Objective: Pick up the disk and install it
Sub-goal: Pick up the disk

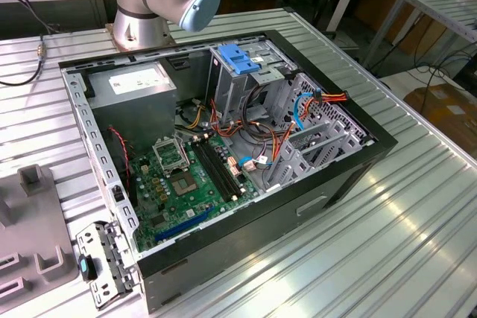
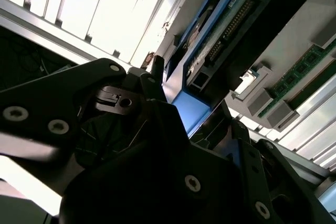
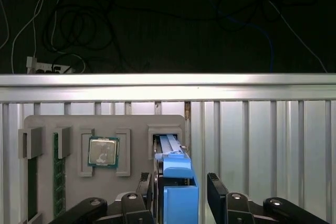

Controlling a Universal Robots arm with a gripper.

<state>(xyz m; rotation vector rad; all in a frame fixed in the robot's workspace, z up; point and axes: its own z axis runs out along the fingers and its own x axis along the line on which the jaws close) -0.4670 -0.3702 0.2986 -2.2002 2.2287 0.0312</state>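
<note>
The disk stands on edge in a slot of a grey holder block, with a blue plastic rail along its upper side. My gripper is open and straddles it. One black finger sits close against one face. The other finger stands a small gap off the opposite face. In the second wrist view the disk shows its circuit-board side, its connector and the blue rail end, just beyond the gripper body.
The holder block also carries a processor chip and a memory stick, near the table's edge rail. In the exterior view an open computer case lies on the ribbed table, with a blue-latched drive cage and a grey power-supply box.
</note>
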